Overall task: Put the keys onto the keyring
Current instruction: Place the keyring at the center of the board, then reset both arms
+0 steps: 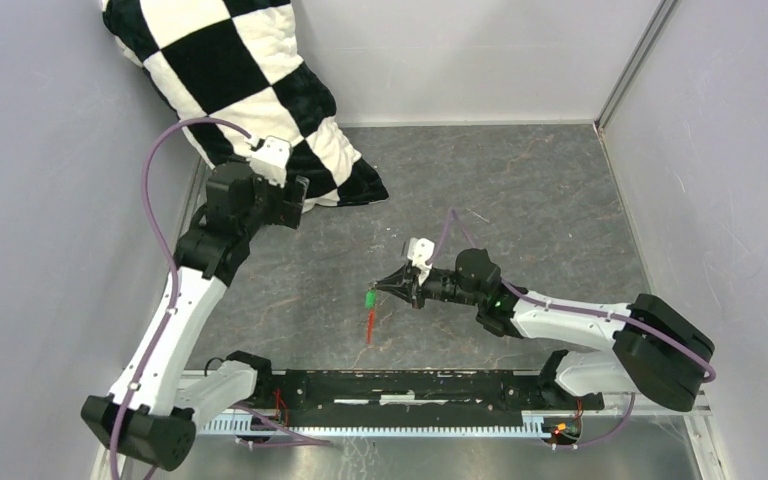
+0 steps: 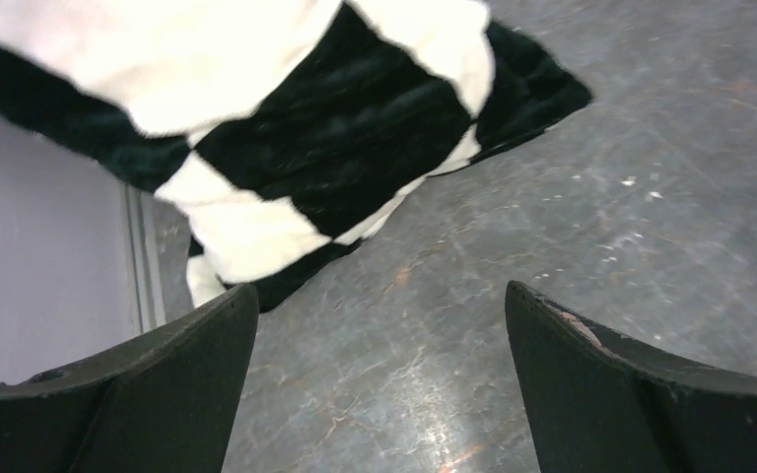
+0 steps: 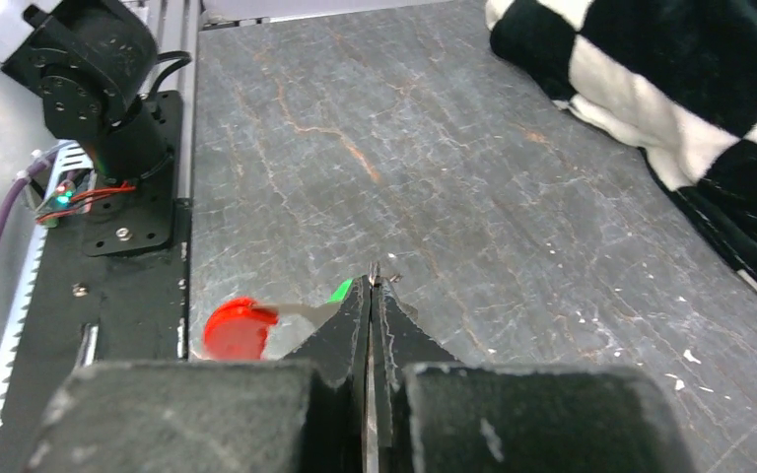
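Black mounting rail (image 1: pixel 410 385) runs along the near edge with both arm bases on it. Your right gripper (image 1: pixel 378 291) is held well above the middle of the grey table (image 1: pixel 560 200) with its jaws clenched tight, no gap between them in the wrist view. A thin sliver of metal pokes out between the tips. It looks like part of the keyring (image 1: pixel 370 326), though you can't tell for sure whether ring or key blade is pinched. The key's green head (image 1: pixel 370 298) is right at the fingertips, peeking out beside the left-hand finger in the right wrist view. The keyring's red tag trails from the tips toward the rail, joined by a short silvery link. It's blurred in the wrist view and you can't tell if it touches the table. Your left gripper (image 2: pixel 379 289) is well apart, at far left, released with jaws spread wide and nothing between them, only bare table under it. Just beyond it is a black-and-white checkered cushion (image 1: pixel 230 60), propped in the far left corner against the wall, its lower corner resting on the table.
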`<state>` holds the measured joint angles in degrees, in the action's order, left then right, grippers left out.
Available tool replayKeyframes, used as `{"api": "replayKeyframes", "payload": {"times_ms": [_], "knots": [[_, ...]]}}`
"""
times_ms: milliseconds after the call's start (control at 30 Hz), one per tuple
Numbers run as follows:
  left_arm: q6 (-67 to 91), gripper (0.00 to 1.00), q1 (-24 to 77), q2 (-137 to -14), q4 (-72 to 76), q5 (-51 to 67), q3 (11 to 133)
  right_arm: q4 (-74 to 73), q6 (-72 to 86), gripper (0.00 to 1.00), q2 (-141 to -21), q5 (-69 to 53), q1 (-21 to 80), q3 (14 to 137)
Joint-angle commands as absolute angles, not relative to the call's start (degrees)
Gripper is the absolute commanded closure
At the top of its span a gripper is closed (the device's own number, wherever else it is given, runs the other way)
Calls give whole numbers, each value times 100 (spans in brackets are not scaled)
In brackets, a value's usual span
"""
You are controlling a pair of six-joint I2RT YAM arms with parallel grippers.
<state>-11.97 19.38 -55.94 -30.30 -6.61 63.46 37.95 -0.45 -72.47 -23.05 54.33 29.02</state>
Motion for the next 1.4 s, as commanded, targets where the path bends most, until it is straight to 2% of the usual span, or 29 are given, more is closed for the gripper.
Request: {"api": "replayKeyframes", "payload": {"times_ms": [0,33,200,300,333,400,467,500,533,567,667,800,1000,1167,1300,1367], "knots": [[-910,0,1273,-5862,-2684,-96,6269,4610,-9,96,-7380,-2487,5074,2758],[-935,0,1195,-5877,-2584,-55,6154,4538,-15,93,-7395,-2495,4979,2618],[-952,0,998,-5985,-2286,127,5834,3828,-373,89,-7199,-2402,4724,2020],[-984,0,839,-6133,-2112,267,5680,3587,-404,78,-6866,-2045,4669,1714],[-1000,0,795,-6190,-2081,344,5640,3527,-413,70,-6740,-1867,4654,1635],[-1010,0,678,-6282,-1959,477,5539,3251,-413,46,-6501,-1276,4635,1601],[-1049,0,576,-6363,-1841,654,5423,3037,-399,39,-6274,-797,4578,1620],[-1082,0,544,-6383,-1753,690,5353,2928,-378,31,-6151,-589,4523,1645],[-1089,0,518,-6398,-1644,708,5280,2825,-334,20,-6076,-382,4483,1702],[-1102,0,492,-6394,-1518,744,5189,2708,-310,2,-5981,-191,4425,1758],[-1014,0,359,-6365,-1111,975,4818,2480,-234,2,-5751,639,4260,1791],[-930,0,160,-6399,-88,1172,3992,2234,-192,2,-5446,2376,3846,1649],[-717,0,-209,-6685,2409,1240,2577,3120,-294,2,-5213,3907,2867,959],[-568,0,-313,-7010,4449,1377,1648,3713,-281,2,-5624,3557,1576,699],[-362,0,-347,-7498,5697,1342,1200,4316,-671,2,-6239,3266,1176,618],[-201,0,-358,-7643,5868,1270,1265,4632,-887,2,-6596,3118,1140,637]]}}
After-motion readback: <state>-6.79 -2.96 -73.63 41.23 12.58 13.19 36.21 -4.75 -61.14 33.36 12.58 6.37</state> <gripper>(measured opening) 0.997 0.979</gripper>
